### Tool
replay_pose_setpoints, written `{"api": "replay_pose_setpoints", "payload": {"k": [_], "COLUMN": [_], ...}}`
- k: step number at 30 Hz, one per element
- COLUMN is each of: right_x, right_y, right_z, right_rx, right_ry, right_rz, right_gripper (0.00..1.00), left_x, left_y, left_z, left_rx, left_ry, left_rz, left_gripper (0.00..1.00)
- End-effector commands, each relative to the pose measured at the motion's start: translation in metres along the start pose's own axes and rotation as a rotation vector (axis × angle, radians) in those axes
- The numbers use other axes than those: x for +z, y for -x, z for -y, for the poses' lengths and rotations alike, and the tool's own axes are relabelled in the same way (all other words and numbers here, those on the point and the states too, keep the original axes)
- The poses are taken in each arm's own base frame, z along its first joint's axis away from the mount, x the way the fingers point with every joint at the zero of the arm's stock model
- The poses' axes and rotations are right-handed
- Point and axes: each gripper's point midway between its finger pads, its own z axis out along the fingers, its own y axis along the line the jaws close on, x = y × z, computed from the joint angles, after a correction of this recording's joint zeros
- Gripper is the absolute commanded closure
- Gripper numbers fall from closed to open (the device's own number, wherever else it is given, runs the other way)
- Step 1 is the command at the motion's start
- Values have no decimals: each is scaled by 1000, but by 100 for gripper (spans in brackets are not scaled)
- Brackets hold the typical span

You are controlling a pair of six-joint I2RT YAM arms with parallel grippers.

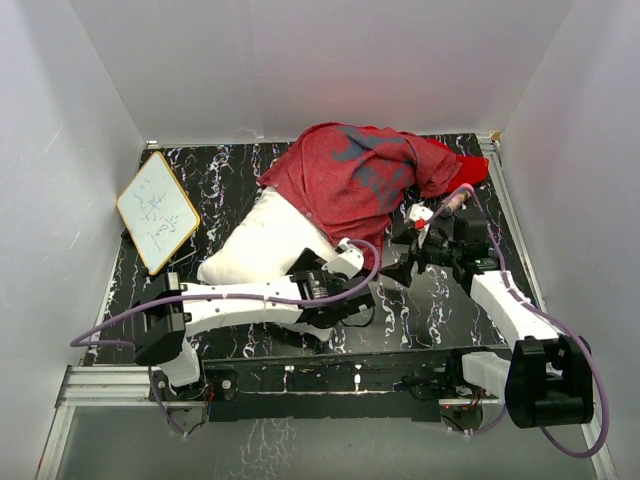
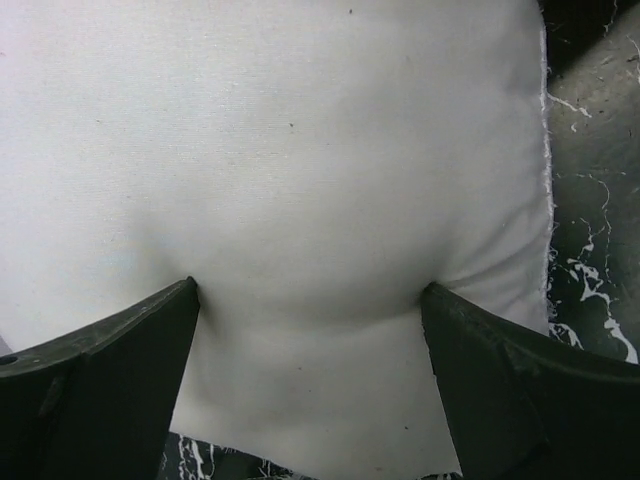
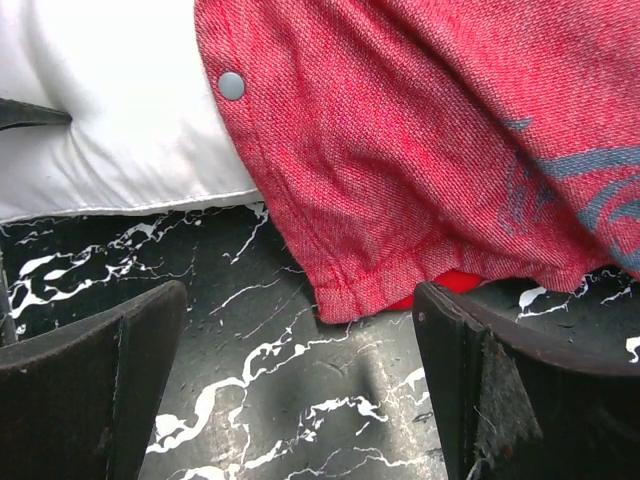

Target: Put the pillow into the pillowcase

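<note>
The white pillow [image 1: 262, 243] lies on the black marble table [image 1: 440, 305], its far end inside the red pillowcase [image 1: 350, 175], which is bunched toward the back right. My left gripper [image 1: 337, 262] is open, and its fingertips [image 2: 185, 300] press into the pillow's near end [image 2: 300, 150], denting it. My right gripper [image 1: 400, 268] is open and empty, low over the table. The pillowcase's hemmed corner [image 3: 360, 290] lies just ahead of it, between its fingers [image 3: 440, 310]. The pillow shows to the left in the right wrist view [image 3: 110, 120].
A small wood-framed white board [image 1: 157, 212] lies at the table's left. White walls close the back and both sides. A metal snap [image 3: 231, 85] sits on the pillowcase's hem. A purple cable [image 1: 455, 200] runs from the right arm over the pillowcase's edge.
</note>
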Motion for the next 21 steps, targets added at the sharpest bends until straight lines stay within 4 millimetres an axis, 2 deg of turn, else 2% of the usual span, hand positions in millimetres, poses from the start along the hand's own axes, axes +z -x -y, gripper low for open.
{"api": "replay_pose_setpoints", "payload": {"k": [1,3,4,6,11,13,15,17,19,21], "right_x": [19,32,38,46,64,71,76,81,83,82], "right_y": [3,3,2,1,-8,-13,-13,-7,10,42], "right_z": [17,22,26,33,48,51,54,51,43,35], "right_rx": [-72,-122,-138,-156,-144,-116,-78,-49,-43,-59], "right_ry": [-75,-125,-150,-189,-241,-242,-229,-194,-139,-88], "right_rz": [-23,-54,-68,-86,-132,-153,-166,-158,-118,-60], "right_gripper": [0,0,0,0,5,11,27,53,78,91], "left_x": [3,4,4,0,-28,-38,-47,-53,-58,-60], "left_y": [8,17,22,34,67,76,82,88,94,101], "left_z": [-24,-19,-13,-7,-14,-22,-29,-34,-37,-43], "left_rx": [46,11,-27,-93,-296,-349,-377,-387,-385,-382], "left_ry": [125,75,14,-115,-383,-438,-466,-484,-496,-499], "left_rz": [61,104,122,159,306,355,385,404,421,435], "left_gripper": [21,66,78,91,98,99,100,100,100,100]}}
